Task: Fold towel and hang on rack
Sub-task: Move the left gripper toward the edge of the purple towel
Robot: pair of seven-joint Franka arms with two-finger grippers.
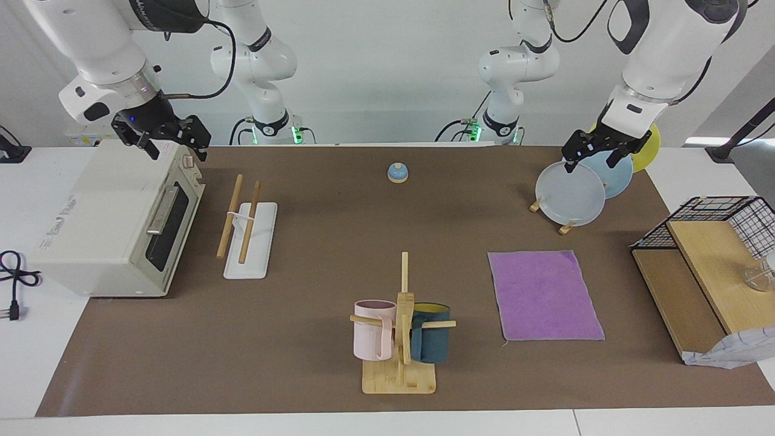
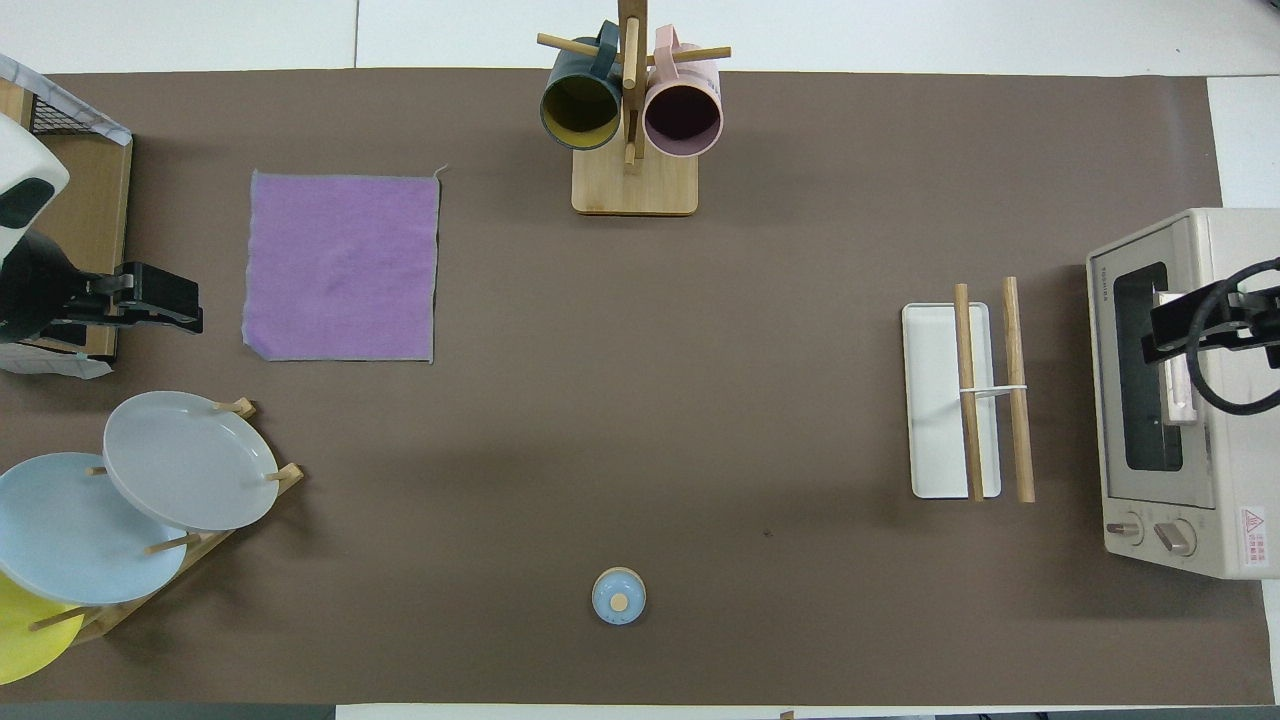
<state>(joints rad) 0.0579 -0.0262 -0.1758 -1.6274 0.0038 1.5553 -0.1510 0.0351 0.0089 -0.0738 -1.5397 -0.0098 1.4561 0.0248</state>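
Nearest the robots, a small blue bell [image 1: 398, 172] sits mid-table. The plates [image 1: 570, 194] lean in their wooden stand toward the left arm's end.

The left gripper [image 1: 590, 162] hangs in the air beyond that plate stand with its jaws spread wide and nothing between them. The right gripper [image 1: 177, 147] waits above the toaster oven [image 1: 115, 218] at the right arm's end, also spread and empty.

Beside the oven stands the rack [image 1: 260, 242]: two smooth, pale wooden rods [image 1: 230, 215] raised on a flat white base. Their long axis runs from near to far.

Farther out lies the towel [image 1: 545, 295], a thin purple cloth with a soft nap, spread flat and unfolded on the brown mat. It is nearly square, its edges are squared to the table, and one near corner is slightly clipped. It sits farther from the robots than the plates, toward the left arm's end and well apart from the rack.

From the left jaws the towel lies down and toward the table's middle, so the left arm is clearly the closer one. The rack belongs to the right arm's reach, so I judge a carry across the table, or a handover, will follow the fold.

Farthest out stands a bamboo mug tree [image 1: 401, 339] with a pink mug and a teal mug.
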